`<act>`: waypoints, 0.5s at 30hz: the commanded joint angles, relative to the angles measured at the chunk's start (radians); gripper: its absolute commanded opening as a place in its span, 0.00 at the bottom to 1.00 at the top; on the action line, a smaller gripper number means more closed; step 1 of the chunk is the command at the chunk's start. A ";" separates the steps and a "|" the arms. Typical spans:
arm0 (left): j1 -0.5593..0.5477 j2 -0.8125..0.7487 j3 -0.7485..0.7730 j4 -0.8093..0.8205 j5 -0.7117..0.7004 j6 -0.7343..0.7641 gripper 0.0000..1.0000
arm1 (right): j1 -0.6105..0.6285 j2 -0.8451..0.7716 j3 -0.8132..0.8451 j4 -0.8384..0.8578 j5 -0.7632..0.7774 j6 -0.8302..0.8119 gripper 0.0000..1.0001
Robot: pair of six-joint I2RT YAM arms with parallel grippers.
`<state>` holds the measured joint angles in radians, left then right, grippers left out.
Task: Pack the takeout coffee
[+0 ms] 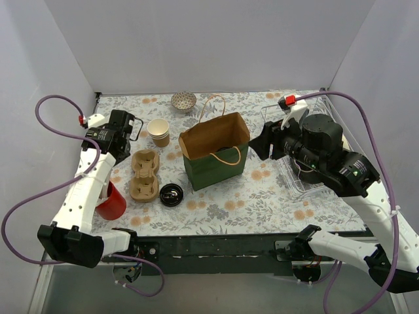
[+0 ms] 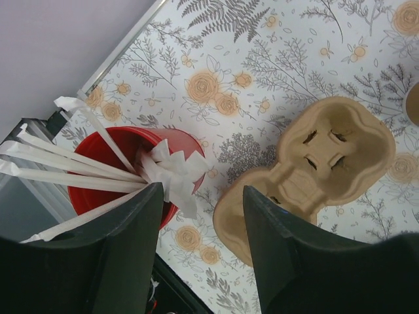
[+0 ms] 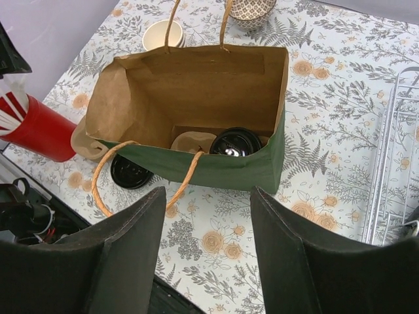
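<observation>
The takeout coffee [image 3: 234, 142] stands inside the green paper bag [image 3: 222, 171], where only its round black lid shows in the right wrist view. A tan cardboard piece [image 3: 193, 140] lies beside it on the bag's floor. From the top view the bag [image 1: 216, 167] stands upright and open mid-table, and the cup is hidden by its walls. My right gripper [image 3: 208, 196] hovers open on the near side of the bag, holding nothing; in the top view it [image 1: 258, 147] is just right of the bag. My left gripper [image 2: 203, 193] is open and empty at the far left [image 1: 134, 125].
A cardboard cup carrier [image 1: 145, 174] lies left of the bag, with a spare black lid [image 1: 171, 194] near its front corner. A red cup of wrapped straws [image 1: 111, 201] stands at the left front. Stacked paper cups [image 1: 158, 131] and a patterned bowl [image 1: 183, 100] sit behind. A wire rack [image 1: 301, 176] lies at the right.
</observation>
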<state>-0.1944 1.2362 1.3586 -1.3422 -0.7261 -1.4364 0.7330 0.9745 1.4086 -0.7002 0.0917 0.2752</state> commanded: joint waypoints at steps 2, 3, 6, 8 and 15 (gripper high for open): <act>0.021 -0.030 0.031 -0.043 0.102 0.050 0.50 | -0.004 -0.030 -0.042 0.070 0.026 -0.024 0.62; 0.026 -0.032 0.039 -0.043 0.115 0.068 0.50 | -0.003 -0.042 -0.054 0.088 0.026 -0.024 0.62; 0.033 -0.064 0.039 -0.043 0.143 0.079 0.49 | -0.004 -0.071 -0.105 0.123 0.026 -0.016 0.62; 0.038 -0.075 0.036 -0.043 0.154 0.087 0.49 | -0.004 -0.086 -0.120 0.130 0.028 -0.027 0.62; 0.041 -0.116 -0.081 -0.043 0.146 0.038 0.49 | -0.004 -0.080 -0.122 0.113 0.026 -0.085 0.62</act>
<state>-0.1619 1.1519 1.3407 -1.3354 -0.5877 -1.3750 0.7330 0.9012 1.2770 -0.6357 0.1055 0.2310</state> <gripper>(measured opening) 0.497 0.618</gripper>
